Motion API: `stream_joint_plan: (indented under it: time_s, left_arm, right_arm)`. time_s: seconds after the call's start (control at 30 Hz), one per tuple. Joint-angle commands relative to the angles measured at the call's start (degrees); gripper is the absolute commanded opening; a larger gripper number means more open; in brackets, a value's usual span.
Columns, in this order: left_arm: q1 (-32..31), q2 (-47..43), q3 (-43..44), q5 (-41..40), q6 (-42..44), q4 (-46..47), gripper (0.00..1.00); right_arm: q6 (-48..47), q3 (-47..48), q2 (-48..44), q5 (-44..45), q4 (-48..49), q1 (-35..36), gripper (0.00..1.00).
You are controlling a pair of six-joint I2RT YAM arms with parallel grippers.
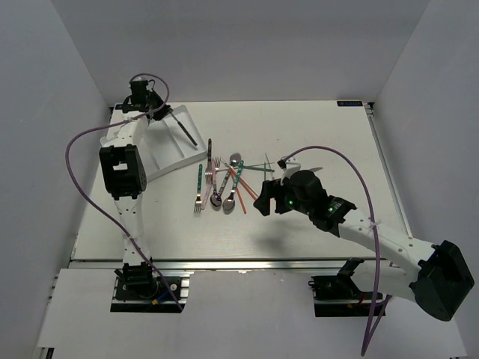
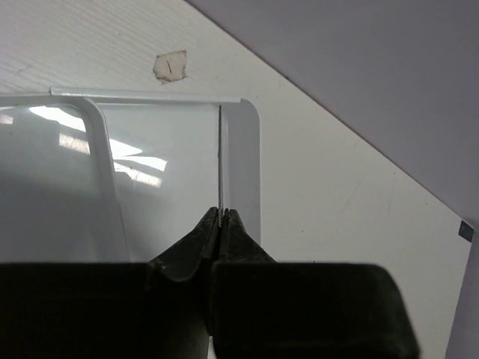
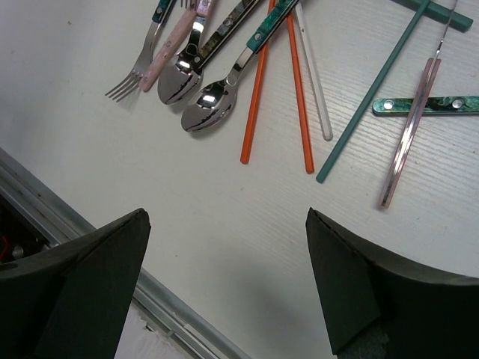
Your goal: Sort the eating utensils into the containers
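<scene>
The white tray [image 1: 166, 158] lies at the far left, and its corner shows in the left wrist view [image 2: 251, 149]. My left gripper [image 1: 152, 107] is shut on one end of a black-handled utensil [image 1: 187, 132]. That utensil slants down into the tray's right compartment and looks like a thin edge-on line in the left wrist view [image 2: 219, 157]. The other utensils lie in a loose pile [image 1: 224, 179] mid-table. My right gripper [image 1: 268, 196] is open and empty over bare table just near of the pile [image 3: 224, 217]. Two orange chopsticks [image 3: 254, 105], two spoons [image 3: 208, 105] and a fork [image 3: 131, 81] lie ahead of it.
A teal chopstick [image 3: 374, 105], a pink-handled utensil [image 3: 408, 138] and a teal handle [image 3: 426, 105] lie at the right of the pile. The table's metal front rail [image 3: 90, 232] runs close below the right gripper. A separate dark-handled fork [image 1: 209, 149] lies between tray and pile.
</scene>
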Motion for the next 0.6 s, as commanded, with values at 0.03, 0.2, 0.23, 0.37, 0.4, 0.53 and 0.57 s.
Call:
stream_joint_plan:
  time_s: [0.03, 0.2, 0.23, 0.37, 0.4, 0.53, 0.57]
  left_arm:
    - [-2.4, -0.1, 0.7, -1.1, 1.4, -1.5, 0.17]
    - [-4.3, -2.5, -0.7, -0.8, 0.5, 1.7, 0.64]
    - [-4.4, -3.6, 0.3, -1.2, 0.2, 1.0, 0.69]
    - [-4.4, -15.1, -1.5, -3.8, 1.5, -3.2, 0.98]
    - [-4.4, -21.6, -5.6, -5.1, 1.6, -3.7, 0.98]
    - [-4.4, -53.7, -42.0, -8.2, -0.5, 5.6, 0.98]
    - [-4.4, -61.6, -48.6, -9.4, 1.2, 5.2, 0.98]
  right_arm:
    - [0.1, 3.1, -0.1, 0.5, 0.0, -0.3, 0.89]
    - [-0.2, 2.9, -0.9, 1.7, -1.0, -0.3, 0.89]
    - [-0.2, 3.1, -0.7, 2.3, -1.0, -0.4, 0.89]
    - [-1.0, 4.3, 1.6, 5.2, -2.4, -2.3, 0.89]
    - [-2.2, 5.1, 3.1, 5.2, -2.9, -3.5, 0.89]
    - [-6.1, 10.8, 13.1, 5.5, -6.0, -10.0, 0.74]
    - [-7.2, 11.2, 15.6, 5.8, -6.0, -10.9, 0.63]
